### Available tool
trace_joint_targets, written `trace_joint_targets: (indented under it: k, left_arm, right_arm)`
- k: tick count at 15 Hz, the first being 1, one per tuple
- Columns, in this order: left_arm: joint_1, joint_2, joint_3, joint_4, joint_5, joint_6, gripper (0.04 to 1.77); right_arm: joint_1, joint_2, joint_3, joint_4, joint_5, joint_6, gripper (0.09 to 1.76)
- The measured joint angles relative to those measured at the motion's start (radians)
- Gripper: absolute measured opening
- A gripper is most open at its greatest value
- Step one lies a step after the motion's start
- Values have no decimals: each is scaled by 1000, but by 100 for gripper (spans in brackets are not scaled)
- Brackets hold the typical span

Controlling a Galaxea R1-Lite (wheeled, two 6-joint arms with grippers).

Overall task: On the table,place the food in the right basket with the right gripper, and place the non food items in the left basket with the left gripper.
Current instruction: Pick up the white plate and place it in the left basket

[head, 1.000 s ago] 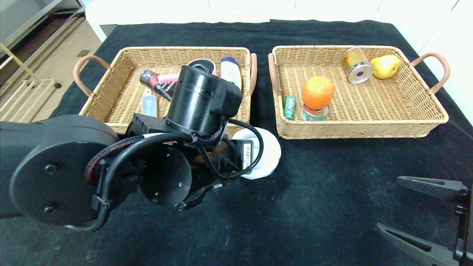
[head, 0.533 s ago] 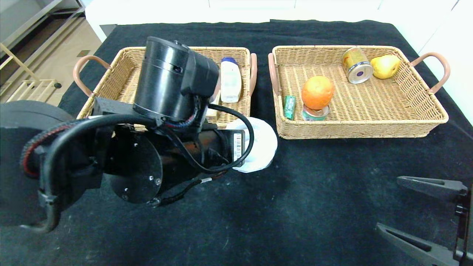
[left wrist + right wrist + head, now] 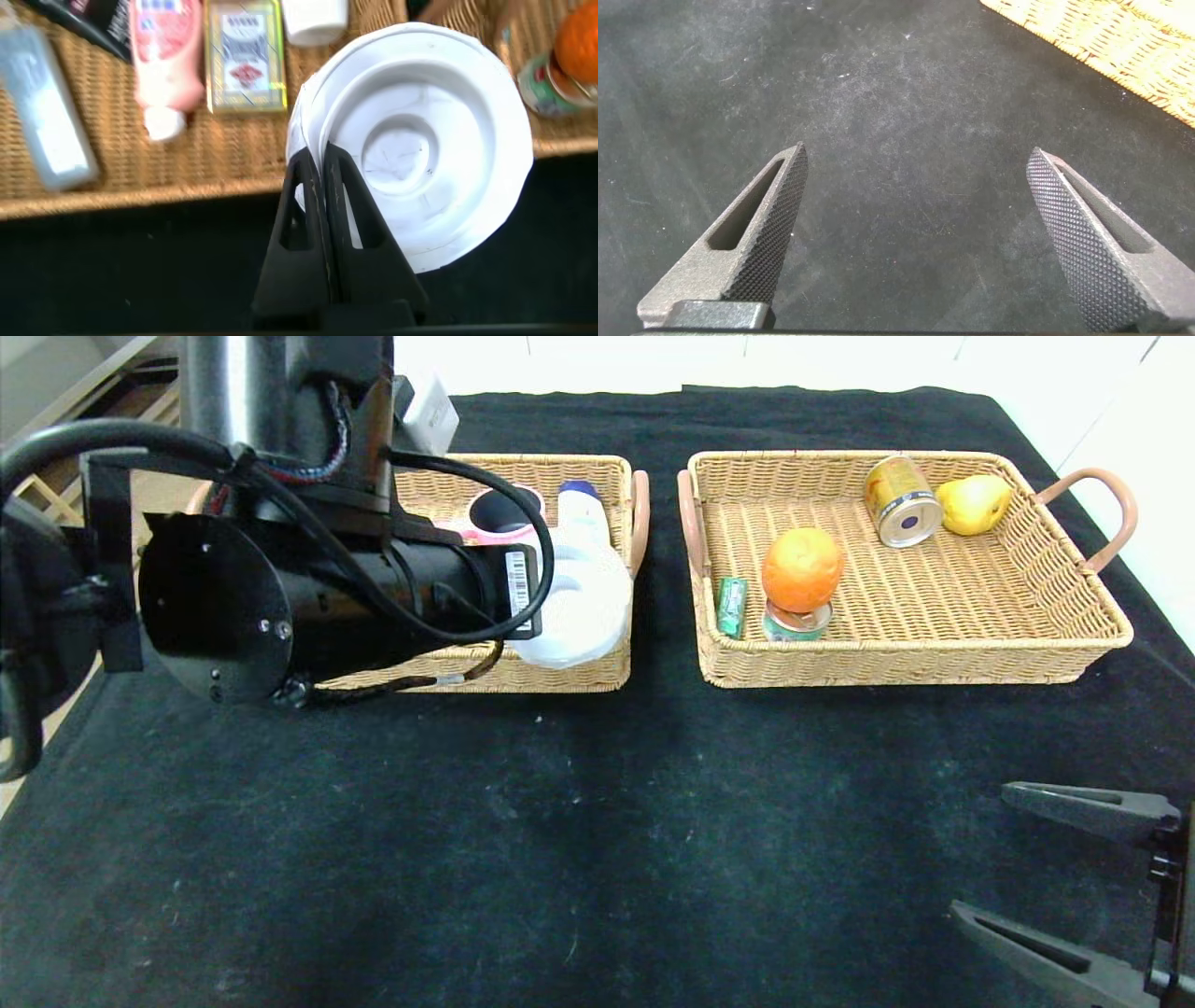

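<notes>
Left end effector (image 3: 322, 201): fingers pinched together on the rim of the white tub (image 3: 425, 140), which is lifted off the tabletop (image 3: 597, 821) and held over the near right corner of the left basket (image 3: 560, 467).

Left basket contents, wrist view: pink bottle (image 3: 168, 56) with its white cap toward the near wall, flat beige box (image 3: 245, 56) beside it, translucent oblong case (image 3: 47, 112) on the bottle's other side, and a dark item at the far edge, too cropped to identify. A white container (image 3: 581, 509) with a blue cap lies by the basket's right wall.

Right end effector (image 3: 920, 233): jaws spread wide, nothing between them, low over bare black cloth, well in front of the right basket (image 3: 1111, 616).

Right basket contents: orange (image 3: 803, 567) sitting on top of the small green-label tin (image 3: 796, 622); green gum pack (image 3: 732, 606) just left of the tin, against the left wall; gold can (image 3: 901, 501) on its side and a yellow pear-like fruit (image 3: 974, 504) at the far right.
</notes>
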Motion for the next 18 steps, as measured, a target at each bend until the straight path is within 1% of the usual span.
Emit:
trace_joint_targets:
  k: [3, 5, 8, 9, 13, 17, 18]
  left_arm:
    - [68, 47, -73, -10, -12, 31, 11]
    - [109, 86, -127, -10, -44, 34, 11]
    - [149, 132, -195, -15, -76, 59, 11]
    - [158, 145, -207, -15, -85, 62, 11]
    - [180, 185, -225, -15, -86, 61, 11]
    - [189, 202, -238, -16, -85, 62, 11]
    - [188, 204, -239, -17, -85, 62, 28]
  right_arm:
    - [-1, 0, -2, -1, 0, 0, 171]
    - [-2, -1, -4, -2, 0, 0, 171]
    - [-3, -2, -5, -3, 0, 1, 171]
    - [-3, -2, -5, -3, 0, 1, 171]
    - [-4, -5, -5, -3, 0, 1, 171]
    - [-5, -7, -6, -4, 0, 1, 171]
    - [-5, -7, -6, -4, 0, 1, 171]
